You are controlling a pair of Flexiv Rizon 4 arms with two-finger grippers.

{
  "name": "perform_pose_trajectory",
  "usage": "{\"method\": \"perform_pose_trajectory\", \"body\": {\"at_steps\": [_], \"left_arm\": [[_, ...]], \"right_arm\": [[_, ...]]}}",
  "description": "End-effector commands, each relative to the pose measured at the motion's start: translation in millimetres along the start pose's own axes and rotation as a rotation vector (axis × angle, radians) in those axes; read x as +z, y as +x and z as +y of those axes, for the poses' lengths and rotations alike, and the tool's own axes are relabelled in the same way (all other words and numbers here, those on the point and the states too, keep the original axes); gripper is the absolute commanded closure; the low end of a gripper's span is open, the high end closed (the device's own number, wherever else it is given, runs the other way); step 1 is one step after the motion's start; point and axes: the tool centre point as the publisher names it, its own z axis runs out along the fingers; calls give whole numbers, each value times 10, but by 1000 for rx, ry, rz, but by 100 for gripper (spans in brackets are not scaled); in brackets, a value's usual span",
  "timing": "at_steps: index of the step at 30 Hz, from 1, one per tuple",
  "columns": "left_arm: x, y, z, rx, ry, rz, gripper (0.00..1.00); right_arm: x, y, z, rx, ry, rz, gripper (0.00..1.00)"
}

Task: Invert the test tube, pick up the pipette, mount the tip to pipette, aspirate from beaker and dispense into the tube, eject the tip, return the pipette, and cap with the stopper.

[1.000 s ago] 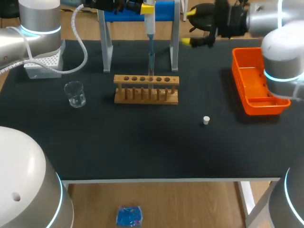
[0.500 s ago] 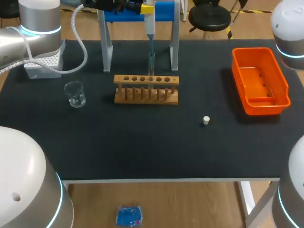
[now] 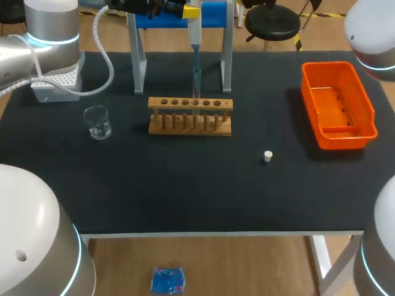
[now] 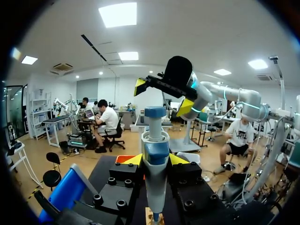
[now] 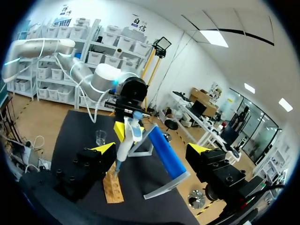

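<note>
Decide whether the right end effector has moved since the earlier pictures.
Yes. The right end effector was left of the far corner of the orange tray; now it is out of the head view, apparently lifted up.

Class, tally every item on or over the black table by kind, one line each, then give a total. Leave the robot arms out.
Beaker: 1
Wooden tube rack: 1
Pipette: 1
Pipette stand: 1
Stopper: 1
Orange bin: 1
Tip box: 1
Test tube: 1
Total: 8
</note>
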Motion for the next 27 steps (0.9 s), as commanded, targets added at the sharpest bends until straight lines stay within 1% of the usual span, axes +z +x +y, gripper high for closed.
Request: {"method": "perform_pose_trajectory", "body": {"at_steps": [1, 2, 4, 6, 7, 8, 9, 10, 17, 22, 27], "left_arm": [[-3, -12, -5, 0, -1, 2, 100], [-3, -12, -5, 0, -1, 2, 100], [-3, -12, -5, 0, -1, 2, 100], [-3, -12, -5, 0, -1, 2, 100], [-3, -12, -5, 0, -1, 2, 100], [-3, -12, -5, 0, -1, 2, 100], [-3, -12, -5, 0, -1, 2, 100], [-3, -12, -5, 0, -1, 2, 100], [-3, -12, -5, 0, -1, 2, 100], [-3, -12, -5, 0, -1, 2, 100], [-3, -12, -5, 0, -1, 2, 100]], "right_arm": [[97, 37, 226, 37, 53, 28, 0], [122, 42, 255, 42, 58, 21, 0], [165, 55, 313, 59, 67, 38, 0], [208, 59, 363, 102, 68, 51, 0], [234, 60, 379, 118, 83, 48, 54], [257, 58, 390, 129, 82, 44, 75], [278, 56, 398, 151, 87, 48, 92], [303, 45, 399, 171, 93, 47, 100], [418, 4, 458, 200, 85, 45, 100], [516, 17, 517, 223, 81, 72, 100], [575, 41, 530, 303, 104, 93, 100]]}}
